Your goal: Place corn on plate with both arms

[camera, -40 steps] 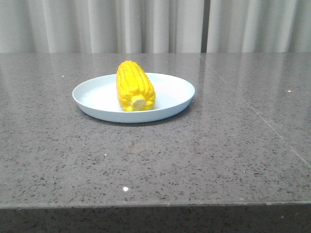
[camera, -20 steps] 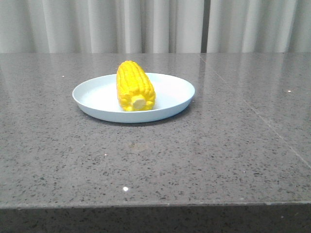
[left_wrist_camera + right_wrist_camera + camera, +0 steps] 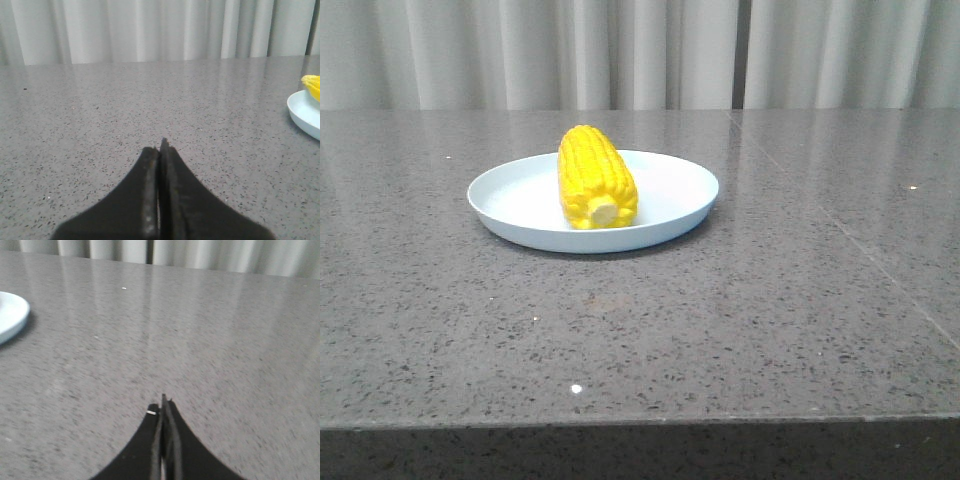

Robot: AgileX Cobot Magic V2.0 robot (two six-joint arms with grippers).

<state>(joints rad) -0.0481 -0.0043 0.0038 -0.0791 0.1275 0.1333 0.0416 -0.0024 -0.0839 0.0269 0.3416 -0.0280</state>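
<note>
**Corn on the plate, both grippers closed and empty**

The corn [image 3: 596, 178] lies on the pale blue plate [image 3: 510, 196], stub end toward the camera. The left gripper [image 3: 159, 150] and right gripper [image 3: 164, 407] are pressed closed over the grey table [image 3: 740, 310], holding nothing. No writing is readable.

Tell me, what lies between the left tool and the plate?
Only bare grey table separates the shut left tool from the plate, as the left wrist view shows.

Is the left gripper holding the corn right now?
No, the left gripper is shut on nothing above bare table, while the corn lies on the plate.
</note>
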